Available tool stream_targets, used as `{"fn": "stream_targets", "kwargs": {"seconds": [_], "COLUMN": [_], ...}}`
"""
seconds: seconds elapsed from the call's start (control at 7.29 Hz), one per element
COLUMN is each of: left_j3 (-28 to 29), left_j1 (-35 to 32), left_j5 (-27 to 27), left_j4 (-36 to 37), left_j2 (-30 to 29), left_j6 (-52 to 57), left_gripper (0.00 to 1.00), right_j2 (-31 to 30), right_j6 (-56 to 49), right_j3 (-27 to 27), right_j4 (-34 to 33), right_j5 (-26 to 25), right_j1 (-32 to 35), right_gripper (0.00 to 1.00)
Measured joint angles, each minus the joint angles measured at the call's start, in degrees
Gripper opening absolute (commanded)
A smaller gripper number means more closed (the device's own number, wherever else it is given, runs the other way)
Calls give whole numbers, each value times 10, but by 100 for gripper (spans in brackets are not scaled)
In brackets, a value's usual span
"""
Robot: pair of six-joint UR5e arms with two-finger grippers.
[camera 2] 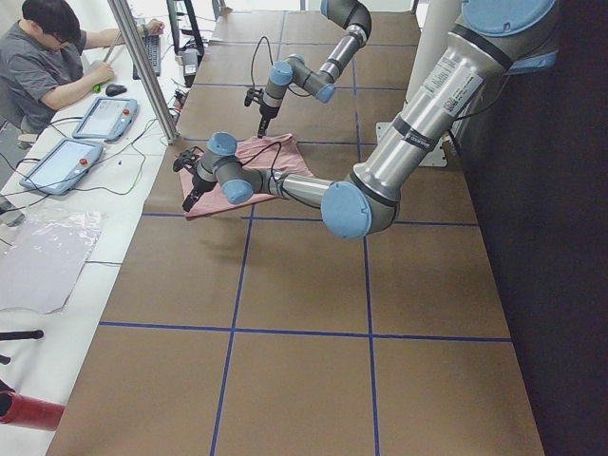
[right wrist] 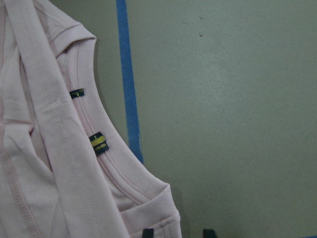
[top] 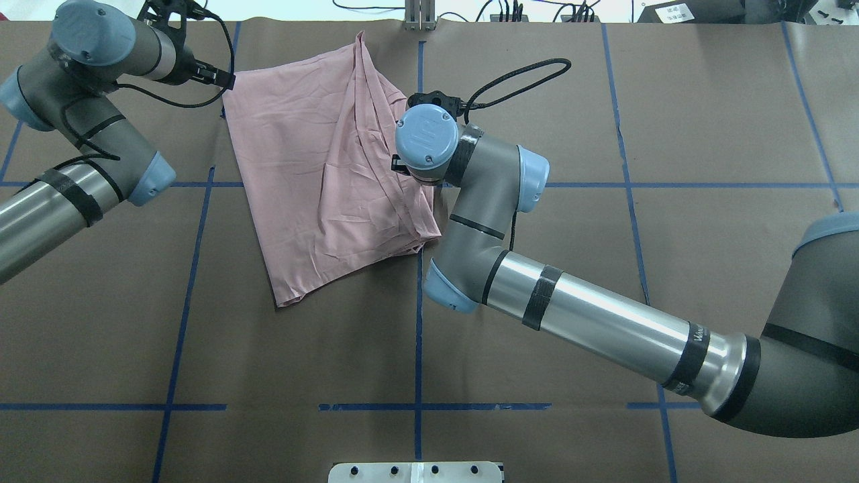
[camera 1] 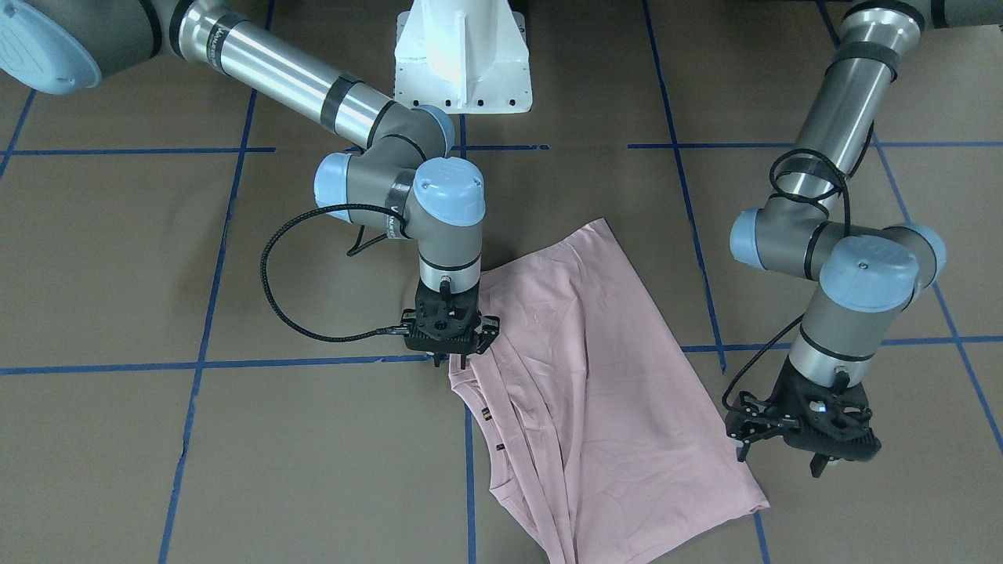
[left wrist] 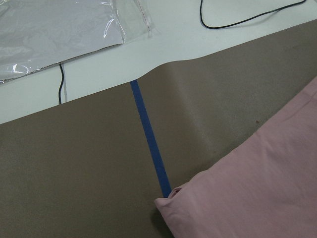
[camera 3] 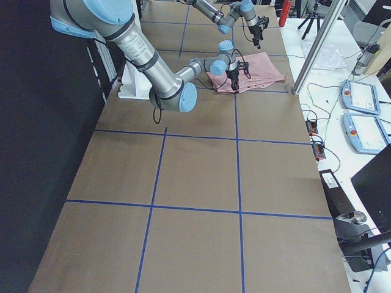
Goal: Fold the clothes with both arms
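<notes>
Pale pink short-sleeved T-shirt [camera 1: 627, 376], print hidden, lies doubled over on the brown paper-covered table [camera 1: 117, 258], between the two arms and towards the operators' edge.

Right arm's black two-finger gripper [camera 1: 452, 362] sits low at the shirt's neckline-side edge. In the wrist view its fingertips [right wrist: 147, 232] stand apart, with the hemmed cloth corner reaching in between them; nothing is pinched yet. Left arm's black two-finger gripper [camera 1: 780, 458] hovers just beside the far corner [left wrist: 166, 203], prongs spread and empty.

Step in hand (judgement): right gripper alone taking hold of one edge point.
- Right: come straight down and close over every stacked layer at the hem, near the small black-and-yellow neck tags [right wrist: 99, 143]. Catching only the top ply would peel the stack apart.
- Left: stay open beside the corner. At present it is off the cloth.

Orientation: the long axis runs from the robot's side to the operators' side, skewed off the blue tape grid [right wrist: 126, 84], with the far end leaning towards the left arm. The neckline lies along the right-arm edge; a straight, hem-like edge faces the robot.
</notes>
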Motion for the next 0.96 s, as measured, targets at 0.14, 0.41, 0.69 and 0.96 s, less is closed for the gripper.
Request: {"fn": "stream_targets", "kwargs": {"seconds": [0.14, 0.41, 0.69, 0.96], "left_j3": [0, 0, 0, 0], "left_j1": [0, 1, 1, 1], "left_j5": [0, 0, 0, 0], "left_j4": [0, 0, -1, -1], "left_j2": [0, 0, 0, 0], "left_j6": [0, 0, 0, 0], "left_gripper": [100, 100, 100, 100], "right_j2": [0, 0, 0, 1], "right_j6": [0, 1, 2, 2], "right_j3": [-1, -1, -1, -1], "right_j4": [0, -1, -1, -2], "right_j5": [-1, -3, -3, -3], "right_j1": [-2, -6, -8, -9], "right_gripper": [36, 23, 0, 0]}}
